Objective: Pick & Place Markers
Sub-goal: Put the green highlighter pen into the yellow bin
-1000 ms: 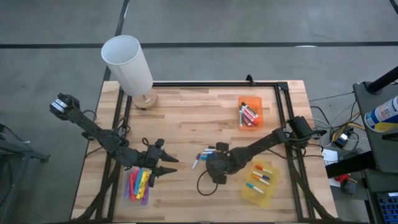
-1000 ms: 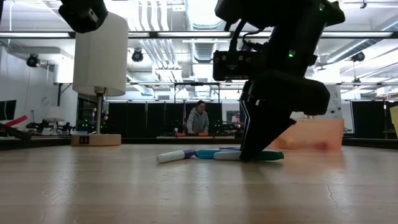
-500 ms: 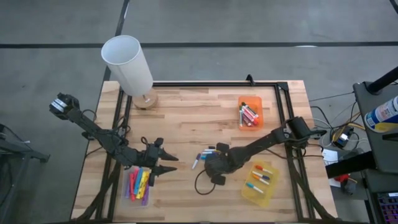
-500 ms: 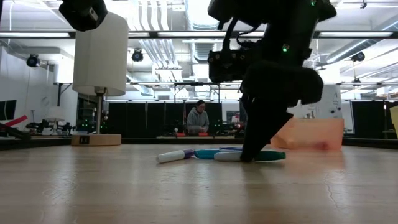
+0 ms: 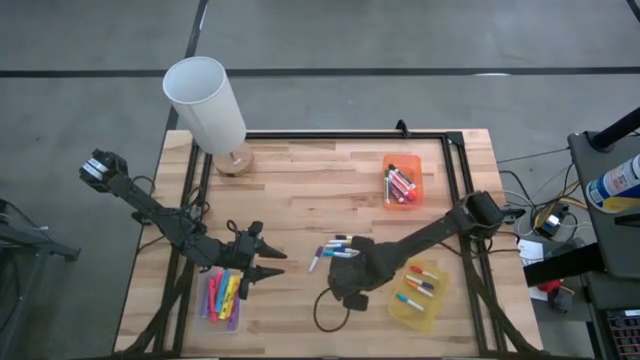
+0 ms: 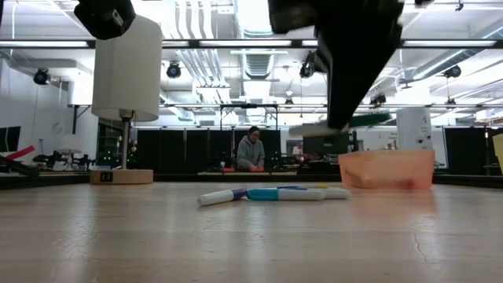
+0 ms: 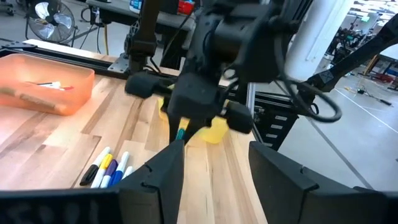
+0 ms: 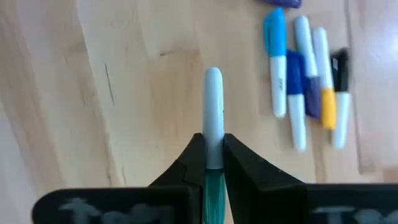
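My right gripper (image 5: 350,277) hangs above the table's middle, shut on a marker with a white barrel and a green end (image 8: 213,106). Several loose markers (image 5: 331,250), blue, purple, yellow and white, lie side by side on the wood just beyond it (image 6: 267,194). More markers lie in the clear bin (image 5: 222,297), the orange bin (image 5: 403,181) and the yellow bin (image 5: 420,290). My left gripper (image 5: 264,266) waits open beside the clear bin, its fingers apart in the left wrist view (image 7: 211,168). My right gripper pinches the marker between its two fingers (image 8: 239,158) where the white barrel meets the green part (image 8: 213,152). It comes from above, pointing down. The marker is lifted clear of the table and lies about level (image 6: 350,123), its white end sticking out past the fingertips.
A white lamp (image 5: 205,105) stands on a wooden base at the far left corner. A black cable loop (image 5: 325,305) lies near the right gripper. A black frame (image 5: 455,150) runs along the table's edges. Bare wood lies between the loose markers and the orange bin.
My right gripper has closed, risen from the table and drifted a little toward the near edge. The green and white marker has left the group of loose markers and now hangs clear above the wood; the other markers have stayed in place.
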Available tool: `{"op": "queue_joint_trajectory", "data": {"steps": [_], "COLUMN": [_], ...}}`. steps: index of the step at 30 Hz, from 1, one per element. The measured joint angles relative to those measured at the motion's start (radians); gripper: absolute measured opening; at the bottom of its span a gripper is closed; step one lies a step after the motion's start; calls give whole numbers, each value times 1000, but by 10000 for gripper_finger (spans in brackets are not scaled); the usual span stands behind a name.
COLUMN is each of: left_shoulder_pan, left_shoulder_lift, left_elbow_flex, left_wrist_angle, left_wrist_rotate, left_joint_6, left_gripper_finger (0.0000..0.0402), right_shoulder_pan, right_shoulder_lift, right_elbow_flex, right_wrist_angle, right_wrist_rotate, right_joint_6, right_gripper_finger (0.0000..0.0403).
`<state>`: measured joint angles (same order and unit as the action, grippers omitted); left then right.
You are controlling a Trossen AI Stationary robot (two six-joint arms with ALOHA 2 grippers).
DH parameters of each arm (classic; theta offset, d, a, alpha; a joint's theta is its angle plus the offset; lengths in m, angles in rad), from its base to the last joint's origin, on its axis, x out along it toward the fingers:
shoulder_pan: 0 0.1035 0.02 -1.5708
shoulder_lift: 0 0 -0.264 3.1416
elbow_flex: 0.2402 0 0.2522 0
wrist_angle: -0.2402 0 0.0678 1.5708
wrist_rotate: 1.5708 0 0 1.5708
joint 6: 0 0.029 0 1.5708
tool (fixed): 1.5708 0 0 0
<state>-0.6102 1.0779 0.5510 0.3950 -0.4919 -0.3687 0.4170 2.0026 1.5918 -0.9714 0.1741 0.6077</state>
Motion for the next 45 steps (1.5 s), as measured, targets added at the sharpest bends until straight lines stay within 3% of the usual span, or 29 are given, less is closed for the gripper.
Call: {"op": "queue_joint_trajectory", "data": {"steps": [10,21,31,45], "left_shoulder_pan": [0,0,0,0], "left_shoulder_lift": [0,0,0,0], "left_elbow_flex": [0,0,0,0], "left_wrist_angle": [-3,-2,14,16], "left_wrist_rotate": [0,0,0,0], "left_joint_6": [0,-6,-6,-6], "left_gripper_finger": [174,174,174,174], "right_shoulder_pan": [127,337,478,486], "right_shoulder_lift": [-2,-5,-5,-9], "right_elbow_flex": [162,231,70,-169], "right_wrist_angle": [-278,-490,-491,-460], "right_wrist_rotate": [7,7,34,-29], "right_joint_6": [217,620,883,931], "right_gripper_finger": [27,27,34,43]}}
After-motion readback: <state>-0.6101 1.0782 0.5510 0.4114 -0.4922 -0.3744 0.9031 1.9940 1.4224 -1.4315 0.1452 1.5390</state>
